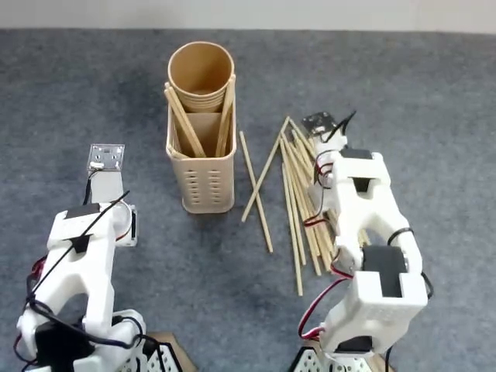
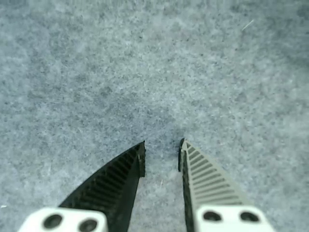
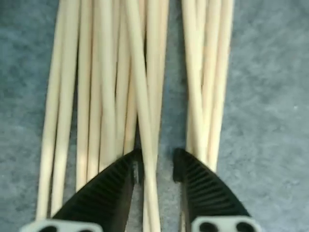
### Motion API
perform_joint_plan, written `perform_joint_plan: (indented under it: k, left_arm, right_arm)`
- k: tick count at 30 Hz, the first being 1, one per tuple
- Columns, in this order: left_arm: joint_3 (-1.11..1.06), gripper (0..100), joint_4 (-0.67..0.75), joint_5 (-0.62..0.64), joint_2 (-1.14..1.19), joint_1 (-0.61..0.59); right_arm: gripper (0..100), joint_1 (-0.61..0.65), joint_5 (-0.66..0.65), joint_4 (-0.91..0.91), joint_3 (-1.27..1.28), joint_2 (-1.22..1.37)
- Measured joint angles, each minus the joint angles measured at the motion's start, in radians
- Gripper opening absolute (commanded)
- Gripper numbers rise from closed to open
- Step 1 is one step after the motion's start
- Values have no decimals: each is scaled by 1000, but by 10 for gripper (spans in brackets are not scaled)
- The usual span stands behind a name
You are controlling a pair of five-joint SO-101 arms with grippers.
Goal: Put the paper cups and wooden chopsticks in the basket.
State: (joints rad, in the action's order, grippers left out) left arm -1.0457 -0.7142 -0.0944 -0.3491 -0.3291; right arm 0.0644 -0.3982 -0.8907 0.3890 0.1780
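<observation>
The grey table (image 1: pixel 93 77) carries everything; the right arm (image 1: pixel 372 232) stretches over a loose scatter of wooden chopsticks (image 1: pixel 294 186) lying just right of the basket (image 1: pixel 205 182); the left arm (image 1: pixel 77 263) stands well apart on the basket's other side; the stacked paper cups (image 1: pixel 200 70) sit upright in the basket's far compartment, with several chopsticks leaning in beside them; the right gripper (image 3: pixel 158 159) is low over the pile, jaws slightly parted astride one stick, not pinching it; the left gripper (image 2: pixel 161 154) hangs over bare table, jaws narrowly apart and holding nothing
</observation>
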Motion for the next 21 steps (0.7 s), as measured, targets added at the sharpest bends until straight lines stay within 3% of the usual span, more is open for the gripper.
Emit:
perform_joint_plan:
  k: [3, 7, 17, 21]
  left_arm:
    - [0, 154, 0, 0, 0, 0]
    - [0, 154, 0, 0, 0, 0]
    - [0, 154, 0, 0, 0, 0]
    - [0, 154, 0, 0, 0, 0]
  right_arm:
    - [135, -3, 0, 0, 0, -21]
    - [0, -6, 0, 6, 0, -23]
    - [8, -6, 0, 6, 0, -23]
    - [94, -6, 0, 6, 0, -23]
